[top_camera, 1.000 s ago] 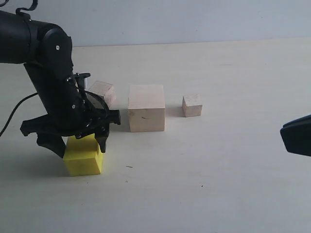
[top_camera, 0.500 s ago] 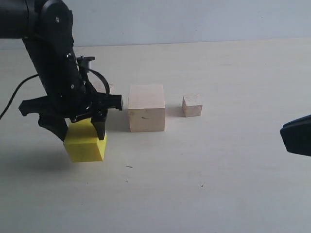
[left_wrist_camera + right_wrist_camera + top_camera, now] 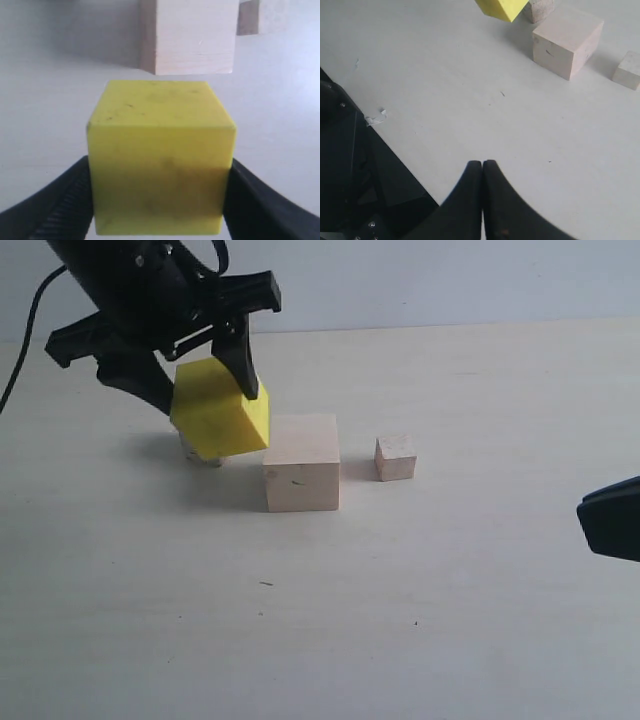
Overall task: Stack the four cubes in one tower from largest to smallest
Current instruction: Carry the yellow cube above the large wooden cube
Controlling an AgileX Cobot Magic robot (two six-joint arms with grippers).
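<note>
My left gripper (image 3: 205,388) is shut on the medium yellow cube (image 3: 220,408) and holds it in the air, tilted, just left of and above the large pale wood cube (image 3: 301,462). In the left wrist view the yellow cube (image 3: 160,155) sits between both black fingers, with the large cube (image 3: 187,37) and the tiny pale cube (image 3: 265,15) beyond it. The tiny cube (image 3: 395,457) stands right of the large one. The grainy wood cube (image 3: 538,9) is mostly hidden behind the yellow one. My right gripper (image 3: 483,165) is shut on nothing, high above the table at the right edge (image 3: 610,520).
The pale tabletop (image 3: 400,620) ends at a light wall behind. The left arm's black cable (image 3: 28,315) hangs at the far left. In the right wrist view a dark robot base (image 3: 350,165) lies past the table's edge.
The left gripper has lifted the yellow cube off the table and carried it up and right towards the large cube. It now covers the grainy cube. The right gripper has not moved.
</note>
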